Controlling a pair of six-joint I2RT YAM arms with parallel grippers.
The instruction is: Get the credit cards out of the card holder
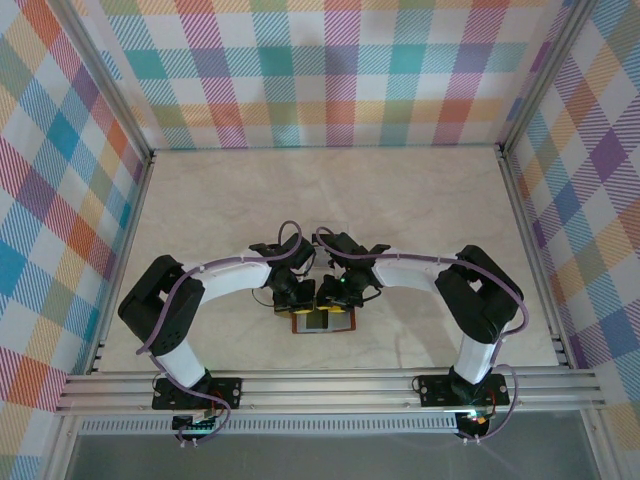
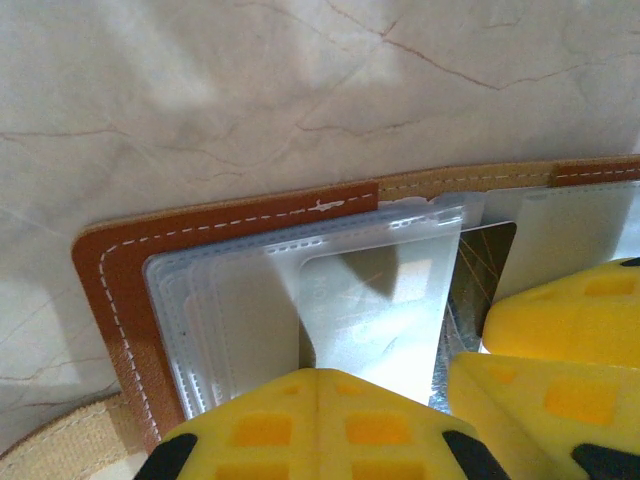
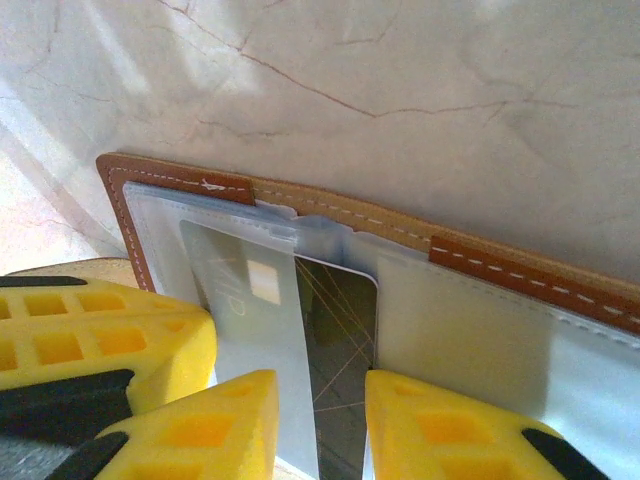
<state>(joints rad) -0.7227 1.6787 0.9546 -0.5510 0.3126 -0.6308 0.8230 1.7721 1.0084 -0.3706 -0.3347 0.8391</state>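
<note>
1. Left gripper (image 2: 318,385): yellow moulded fingers with square recesses. They are pressed together with only a seam between them, and their tips are down on the clear pocket stack of the card holder's left half.
2. Right gripper (image 3: 322,395): fingers (image 3: 430,425) of the same yellow make, standing partly apart. The tips point down at the card holder's middle, one on each side of the dark card. Whether they pinch it cannot be told.
3. Card holder (image 3: 180,178): lying open and flat, inside up, on the table (image 1: 400,200). The arm bases stand on its near side, one to its left and one to its right. It has a tan-brown leather border with white stitching, a paler tan strip along the fold and rounded corners. The inner pockets are layered, translucent grey-blue plastic with stitched edges.
4. Credit cards (image 3: 250,310): a single thin rectangle with rounded corners shows at the card holder's middle. Its left part looks light grey through the clear pocket. Its right part sticks out and is dark with fine gold lines. How deep it sits in a pocket cannot be told.
5. Left arm (image 1: 215,285) and right arm (image 1: 430,270): white links, black joints and purple cable. The elbows are bowed outward and the wrists meet over the card holder's far edge.
6. Table: pale, marble-look surface with thin brown veins, lying under the card holder.
</note>
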